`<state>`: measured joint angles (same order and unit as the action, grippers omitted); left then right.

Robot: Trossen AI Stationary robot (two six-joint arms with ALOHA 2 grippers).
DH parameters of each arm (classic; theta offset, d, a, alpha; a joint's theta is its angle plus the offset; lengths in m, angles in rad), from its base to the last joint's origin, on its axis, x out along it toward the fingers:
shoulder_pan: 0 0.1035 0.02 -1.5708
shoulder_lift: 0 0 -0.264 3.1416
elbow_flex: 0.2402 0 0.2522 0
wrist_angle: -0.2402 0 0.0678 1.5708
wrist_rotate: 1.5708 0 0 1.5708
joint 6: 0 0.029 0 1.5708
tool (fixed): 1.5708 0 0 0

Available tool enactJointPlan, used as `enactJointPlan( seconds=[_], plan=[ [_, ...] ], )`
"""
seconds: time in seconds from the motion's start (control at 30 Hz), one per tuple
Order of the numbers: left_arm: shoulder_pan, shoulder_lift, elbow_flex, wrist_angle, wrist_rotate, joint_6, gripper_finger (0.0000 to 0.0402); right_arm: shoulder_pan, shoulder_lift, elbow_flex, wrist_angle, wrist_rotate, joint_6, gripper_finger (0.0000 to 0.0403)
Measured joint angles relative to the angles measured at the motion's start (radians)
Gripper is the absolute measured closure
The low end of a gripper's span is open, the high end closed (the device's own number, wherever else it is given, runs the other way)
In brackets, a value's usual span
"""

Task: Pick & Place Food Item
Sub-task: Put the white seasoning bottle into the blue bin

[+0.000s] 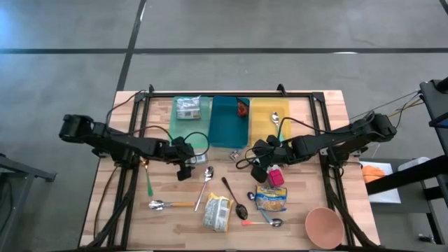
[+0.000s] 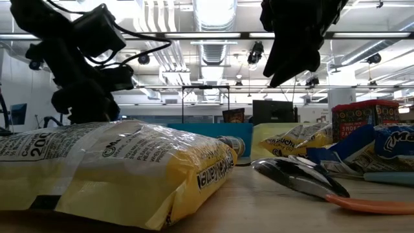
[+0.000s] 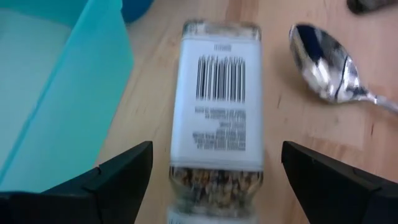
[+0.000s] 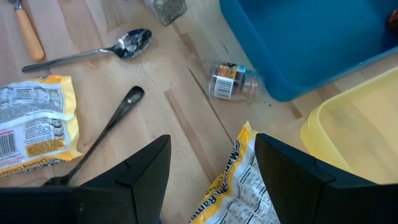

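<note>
A spice jar [image 3: 216, 106] with a white barcode label lies on its side on the wood, next to the light green tray [image 3: 56, 106]. My left gripper [image 3: 216, 146] [image 1: 185, 168] hangs open just over it, one finger on each side, gaps showing between fingers and jar. My right gripper [image 4: 211, 143] [image 1: 262, 169] stands open in the air near the yellow tray [image 1: 269, 115]. A ramen packet's corner [image 4: 245, 168] shows below and between its fingers. The fingers do not touch the packet.
The blue tray [image 1: 229, 122] sits between the green and yellow ones. A small jar [image 4: 233, 81] lies at its corner. Spoons [image 1: 207, 178], a black spoon [image 1: 234, 199], a yellow packet [image 1: 217, 213], a blue packet [image 1: 271, 198] and a pink bowl [image 1: 324, 225] lie toward the near edge.
</note>
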<state>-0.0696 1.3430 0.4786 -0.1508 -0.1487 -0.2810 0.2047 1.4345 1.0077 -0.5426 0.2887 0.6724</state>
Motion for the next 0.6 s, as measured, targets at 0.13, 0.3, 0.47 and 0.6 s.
enactJointPlan(
  seconds=[0.13,0.3,0.47,0.6],
  plan=[
    [0.0,0.017,0.0,0.011,-0.002,0.038,0.0044,0.0,0.0,0.0,0.001,0.0,0.0,0.0172],
    [-0.001,0.044,0.002,0.022,-0.019,0.055,0.0044,0.0,0.0,0.0,0.002,0.0,0.0,0.0172],
    [-0.001,0.053,0.002,0.031,-0.035,0.054,0.0045,0.0,0.0,0.0,0.006,0.0,-0.003,0.0172],
    [-0.001,0.051,0.002,0.031,-0.035,0.053,0.0072,0.0,0.0,0.0,0.017,0.0,-0.009,0.0172]
  ],
)
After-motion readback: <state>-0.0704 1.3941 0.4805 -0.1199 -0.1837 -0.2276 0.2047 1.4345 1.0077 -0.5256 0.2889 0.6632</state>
